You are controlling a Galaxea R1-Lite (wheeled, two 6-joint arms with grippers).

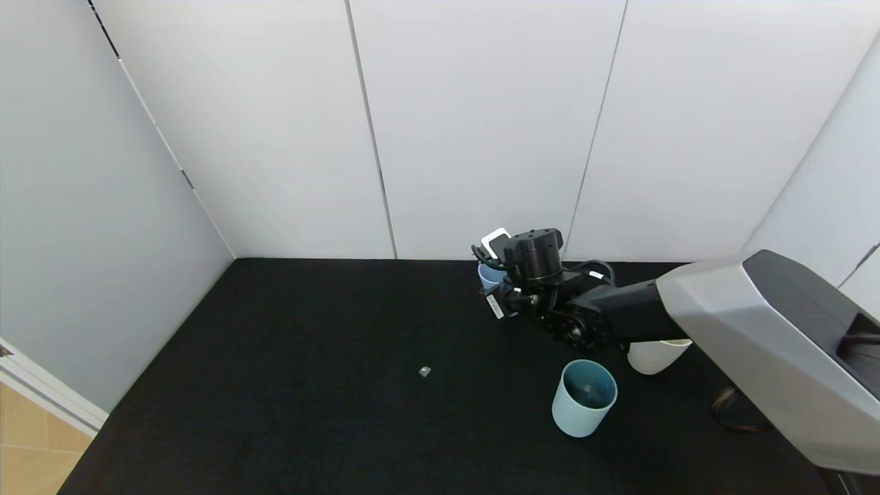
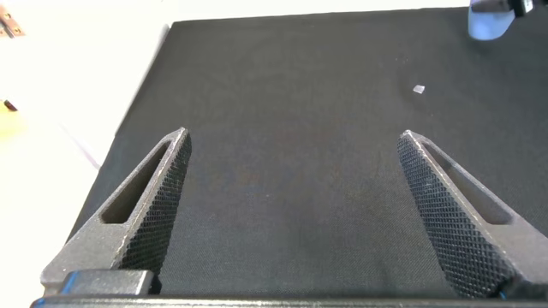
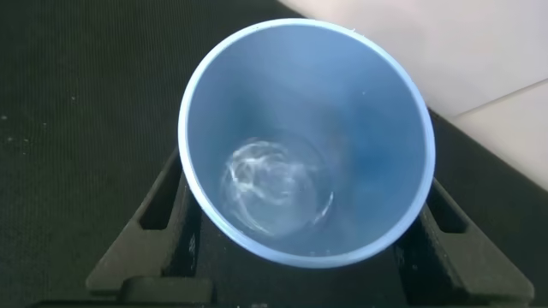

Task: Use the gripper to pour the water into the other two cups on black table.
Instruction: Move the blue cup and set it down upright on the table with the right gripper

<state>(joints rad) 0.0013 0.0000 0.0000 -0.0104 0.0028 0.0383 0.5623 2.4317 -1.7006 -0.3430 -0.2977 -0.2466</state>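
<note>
Table: black cloth (image 1: 309, 385) is running back to white wall panels (image 1: 481, 124).
Right gripper (image 1: 496, 278): I am clamping it on the blue cup (image 3: 304, 141) near the back wall.
Water (image 3: 274, 188): it is sitting in the cup's bottom.
Teal cup (image 1: 583, 399): standing upright, nearer me.
Cream cup (image 1: 653, 356): just beside it, partly under my arm.
Left gripper (image 2: 291, 171): I am holding its fingers apart over bare cloth.
</note>
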